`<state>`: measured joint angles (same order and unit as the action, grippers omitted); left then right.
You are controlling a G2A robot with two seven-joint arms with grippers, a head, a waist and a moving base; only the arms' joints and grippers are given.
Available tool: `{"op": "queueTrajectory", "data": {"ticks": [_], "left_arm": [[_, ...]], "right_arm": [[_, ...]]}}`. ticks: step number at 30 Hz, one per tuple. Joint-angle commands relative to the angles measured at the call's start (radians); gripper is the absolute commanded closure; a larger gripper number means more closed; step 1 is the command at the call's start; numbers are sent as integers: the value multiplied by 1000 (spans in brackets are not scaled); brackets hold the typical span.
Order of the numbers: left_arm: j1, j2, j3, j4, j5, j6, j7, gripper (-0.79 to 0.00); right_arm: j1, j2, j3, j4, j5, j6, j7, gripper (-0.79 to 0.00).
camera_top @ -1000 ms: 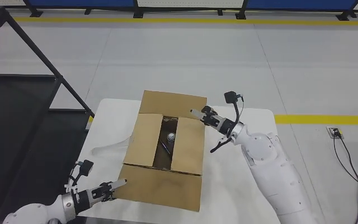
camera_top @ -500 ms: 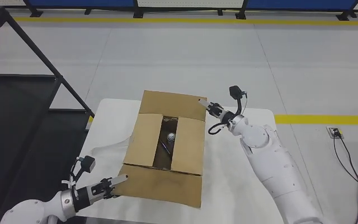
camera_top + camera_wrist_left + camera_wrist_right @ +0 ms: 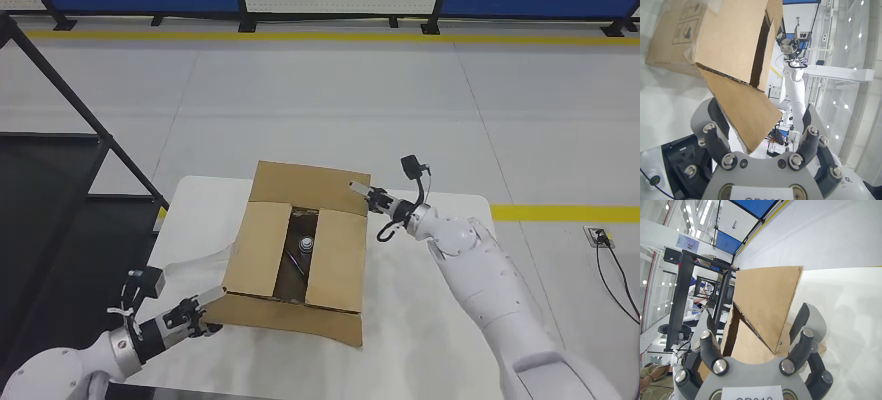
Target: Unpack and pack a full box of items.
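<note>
Since a second ago the near flap [image 3: 290,315] has tipped upward, and the left gripper [image 3: 212,298] has climbed with its left corner. The right gripper [image 3: 358,187] has slid a little outward along the far flap [image 3: 300,182].

In the left wrist view, the left gripper [image 3: 761,108] has its fingers spread. The corner of the near flap runs between them, close to one finger and well clear of the other, so nothing is pinched yet.

The box [image 3: 255,250] sits in the middle of the counter [image 3: 420,330]. Its two side flaps are folded in, leaving a dark slot between them. A small white-capped bottle [image 3: 306,245] shows through the slot, along with other items too dim to tell apart.

At the far right corner of the box, the right gripper [image 3: 755,311] is also spread, and it straddles the tip of the far flap without clamping it.

The step in hand looks like folding the near and far flaps over to close the box. It would go best if each gripper closed well onto the cardboard rather than on the very tip, where the cardboard could slip out or crease. Each flap should then swing around its own hinge line. Pulling both flaps evenly would keep the box from sliding or tilting on the counter.
</note>
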<state>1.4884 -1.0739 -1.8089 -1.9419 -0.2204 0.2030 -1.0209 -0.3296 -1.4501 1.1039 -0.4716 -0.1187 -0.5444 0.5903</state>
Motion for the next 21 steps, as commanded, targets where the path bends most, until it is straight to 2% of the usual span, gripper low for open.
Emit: {"op": "queueTrajectory", "data": {"ticks": [1,12,21], "left_arm": [[-2,1,3,-6,-9,7,11,-785],[-30,5,9,-11,-68,85,118,-785],[-59,4,17,-8,-149,138,216,-785]], "right_arm": [[9,-1,4,21,20,-40,17,-785],[21,9,36,47,114,-214,125,-785],[-17,31,61,-47,135,-292,148,-785]]}}
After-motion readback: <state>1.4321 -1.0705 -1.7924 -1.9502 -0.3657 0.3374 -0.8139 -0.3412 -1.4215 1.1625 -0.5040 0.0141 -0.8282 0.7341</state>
